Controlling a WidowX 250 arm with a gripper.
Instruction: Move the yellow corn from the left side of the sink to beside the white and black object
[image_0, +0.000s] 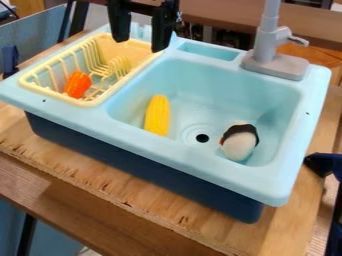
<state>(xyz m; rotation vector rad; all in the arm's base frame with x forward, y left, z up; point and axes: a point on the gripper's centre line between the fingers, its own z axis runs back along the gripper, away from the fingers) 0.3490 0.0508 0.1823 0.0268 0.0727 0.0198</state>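
Pincer (139, 45) hangs, parted, above sink (200, 166) (on plywood (93, 172)).

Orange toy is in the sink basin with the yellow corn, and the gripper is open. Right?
Not quite: the orange toy isn't in the basin. The camera view shows it in the pale yellow dish rack. The yellow corn is in the basin, and the gripper is open, as you say.

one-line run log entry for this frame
pincer: open, nothing held, by far end of yellow rack | rack: orange toy | basin: yellow corn and black-and-white toy, either side of drain
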